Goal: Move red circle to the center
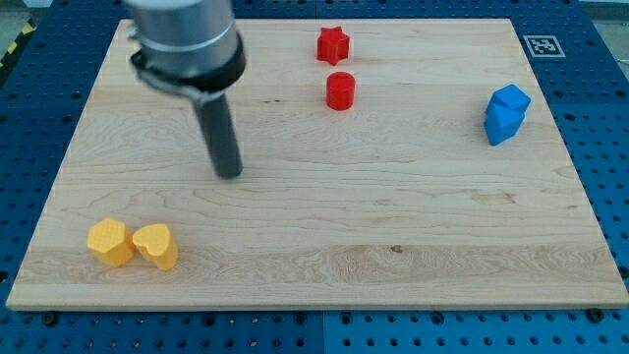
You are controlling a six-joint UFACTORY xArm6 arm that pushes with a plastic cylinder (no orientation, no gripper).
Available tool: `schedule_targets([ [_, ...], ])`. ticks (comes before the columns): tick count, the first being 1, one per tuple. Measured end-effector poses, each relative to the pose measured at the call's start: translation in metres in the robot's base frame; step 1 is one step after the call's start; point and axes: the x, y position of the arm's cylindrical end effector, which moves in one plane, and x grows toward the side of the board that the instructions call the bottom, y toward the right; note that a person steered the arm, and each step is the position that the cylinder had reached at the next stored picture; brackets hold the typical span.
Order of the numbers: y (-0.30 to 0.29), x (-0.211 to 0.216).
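The red circle (340, 90) is a short red cylinder on the wooden board (413, 216), near the view's top, slightly right of the middle. A red star (333, 43) sits just above it, apart from it. My tip (229, 174) is the lower end of the dark rod, which comes down from the view's top left. The tip rests on the board well to the left of and below the red circle, touching no block.
Two blue blocks (506, 114) sit pressed together at the view's right. A yellow hexagon (110, 242) and a yellow heart (157, 246) lie side by side at the bottom left. A fiducial marker (543, 45) is at the top right corner.
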Motion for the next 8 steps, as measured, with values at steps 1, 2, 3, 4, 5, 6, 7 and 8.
schedule_targets([
  [1,0.022,-0.062],
  [2,0.046,-0.118],
  [3,0.06,-0.149],
  [4,0.077,-0.15],
  [5,0.115,-0.15],
  [6,0.14,-0.15],
  [7,0.158,-0.143],
  [8,0.163,-0.131],
])
